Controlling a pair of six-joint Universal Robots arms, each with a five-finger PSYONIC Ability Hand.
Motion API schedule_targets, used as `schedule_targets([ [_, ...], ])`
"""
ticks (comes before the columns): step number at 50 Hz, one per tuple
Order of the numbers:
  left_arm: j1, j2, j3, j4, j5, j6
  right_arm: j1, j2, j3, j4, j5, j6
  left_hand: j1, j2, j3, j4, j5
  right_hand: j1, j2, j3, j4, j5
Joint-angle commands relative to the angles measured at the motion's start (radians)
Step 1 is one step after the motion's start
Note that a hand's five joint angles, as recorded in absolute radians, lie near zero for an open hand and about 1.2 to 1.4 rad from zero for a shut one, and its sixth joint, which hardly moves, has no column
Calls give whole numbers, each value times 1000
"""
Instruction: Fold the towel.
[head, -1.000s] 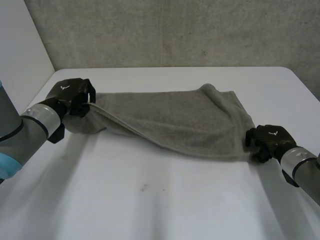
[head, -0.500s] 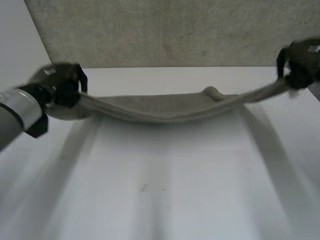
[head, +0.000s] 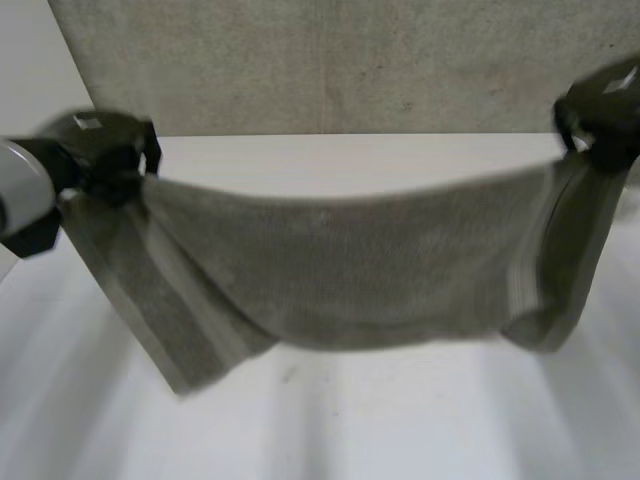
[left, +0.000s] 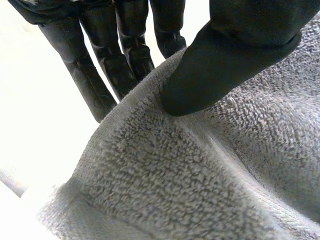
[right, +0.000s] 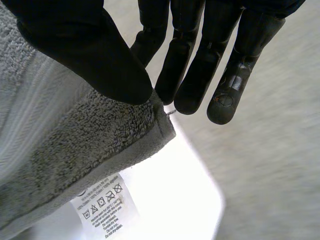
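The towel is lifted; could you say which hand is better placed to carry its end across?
Right, probably: the right hand pinches the towel at its corner; the left hand holds a drooping end.

A plain grey towel (head: 340, 270) with a looped, nubbly surface and a paler flat-woven stripe near each end. Its small label (right: 102, 207) is white with black washing symbols and print. The left hand (head: 100, 150) and right hand (head: 600, 115) are black. The table (head: 400, 420) is white; the wall (head: 330, 60) is mottled grey.
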Motion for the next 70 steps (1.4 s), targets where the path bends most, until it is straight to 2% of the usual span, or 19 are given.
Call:
schedule_targets([
  [1,-11,-239,97,19,-24,35,32,188,-6,-33,21,-39,209,178,178,179,188,3,182,182,179,187],
  [9,-61,-417,459,131,-22,28,123,297,-202,-406,138,-19,209,178,178,179,188,3,182,182,179,187],
  [10,-67,-425,544,187,-22,27,135,291,-226,-535,149,1,209,178,178,179,188,3,182,182,179,187],
  [11,-69,-425,616,264,-18,30,135,291,-226,-536,149,1,209,178,178,179,188,3,182,182,179,187],
  [13,-70,-422,675,356,-13,30,144,240,-234,-796,152,67,209,178,178,179,188,3,182,182,179,187],
  [18,-75,-384,746,574,-15,3,138,147,-174,-1065,161,153,209,178,178,179,188,3,182,182,179,187],
  [25,-54,-315,602,567,-24,-131,134,90,-74,-995,124,170,209,178,178,179,188,3,182,182,179,187],
  [35,8,-233,116,557,-13,-139,111,133,114,-692,-38,171,209,178,178,179,188,3,182,182,179,187],
  [42,8,-227,-116,585,-13,-119,111,212,234,-644,-41,174,209,178,178,179,188,3,182,182,179,187],
  [43,8,-219,-153,587,-13,-107,112,219,262,-642,-41,185,209,178,178,179,188,-304,-125,-125,-128,-120],
  [44,5,-206,-182,588,-13,-96,112,219,262,-642,-41,185,209,178,178,179,188,-307,-128,-128,-131,-123],
  [46,-6,-189,-202,587,-13,-84,118,226,305,-642,-38,265,209,178,178,179,188,-821,-642,-642,-645,-638],
  [47,-12,-169,-216,587,-16,-73,118,226,305,-642,-38,265,209,178,178,179,188,-823,-644,-644,-647,-640],
  [48,-12,-169,-216,587,-16,-73,118,226,319,-644,-38,324,209,178,178,179,188,-1056,-877,-877,-880,-873],
  [50,-15,-144,-219,587,-21,-65,118,219,331,-642,-37,401,209,178,178,179,188,-1218,-1039,-1039,-1042,-1035],
  [54,-66,-39,-204,574,-21,-64,124,174,369,-638,-31,616,209,178,178,179,188,-1218,-1039,-1039,-1042,-1035],
  [57,-99,29,-176,562,-22,-64,140,147,386,-638,-32,676,209,178,178,179,188,-1218,-1039,-1039,-1042,-1035],
  [59,-112,60,-159,544,-22,-65,215,102,401,-650,-25,765,209,178,178,179,188,-1218,-1039,-1039,-1042,-1035],
  [70,-165,238,-29,344,-25,-68,428,129,337,-674,109,845,209,178,178,179,188,-1218,-1039,-1039,-1042,-1035],
])
